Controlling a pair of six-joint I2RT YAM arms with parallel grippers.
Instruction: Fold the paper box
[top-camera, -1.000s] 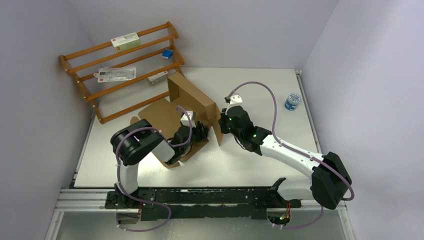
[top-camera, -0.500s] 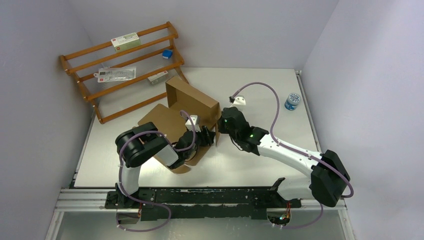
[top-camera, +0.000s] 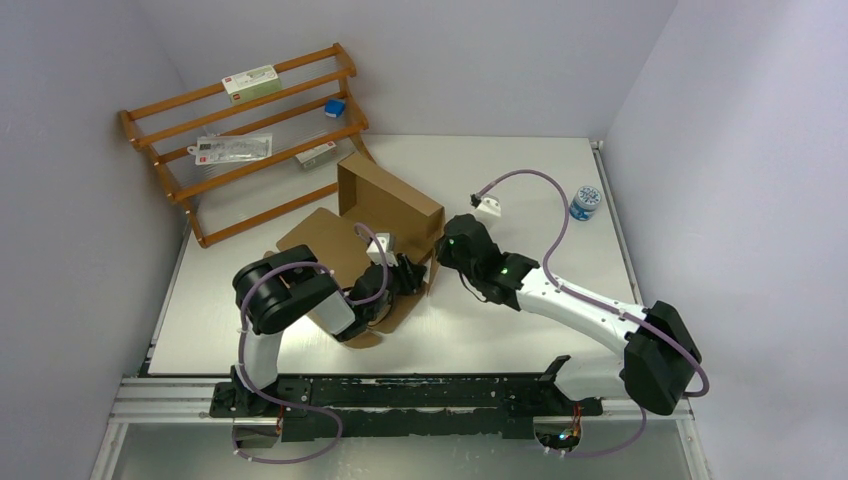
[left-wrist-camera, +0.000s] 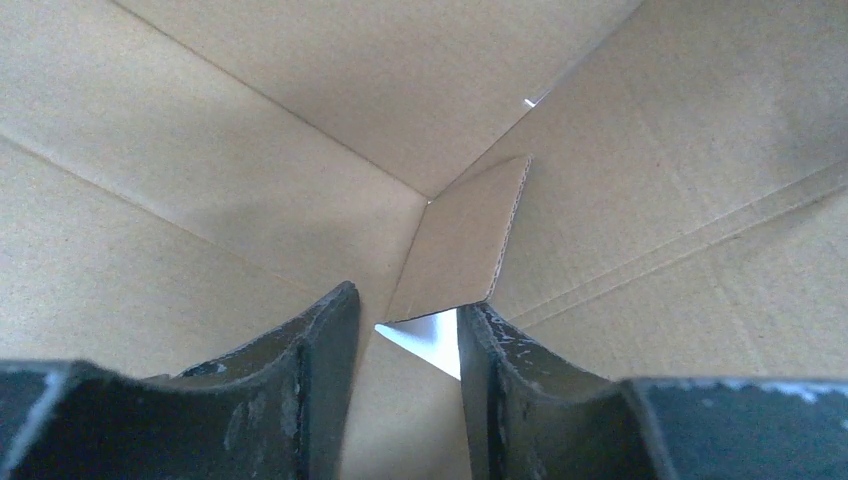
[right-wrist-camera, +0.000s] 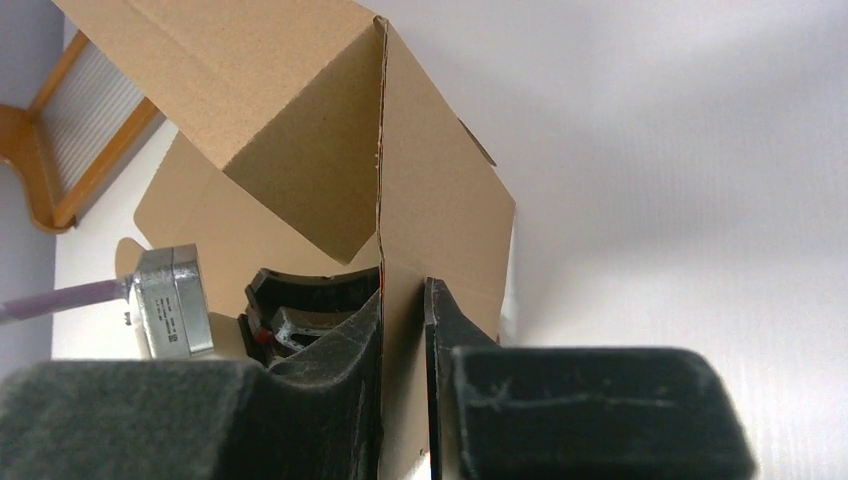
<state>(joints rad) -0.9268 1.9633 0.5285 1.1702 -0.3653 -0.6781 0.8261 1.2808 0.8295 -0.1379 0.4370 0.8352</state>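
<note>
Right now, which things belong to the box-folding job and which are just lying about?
Job: box; left gripper; right gripper.
Lying about: rack; packets and blue block on it; jar.

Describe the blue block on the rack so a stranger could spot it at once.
Find the wooden rack at the far left. Near its right end sits the block. It alone is blue; the rack's other things are white or clear.
</note>
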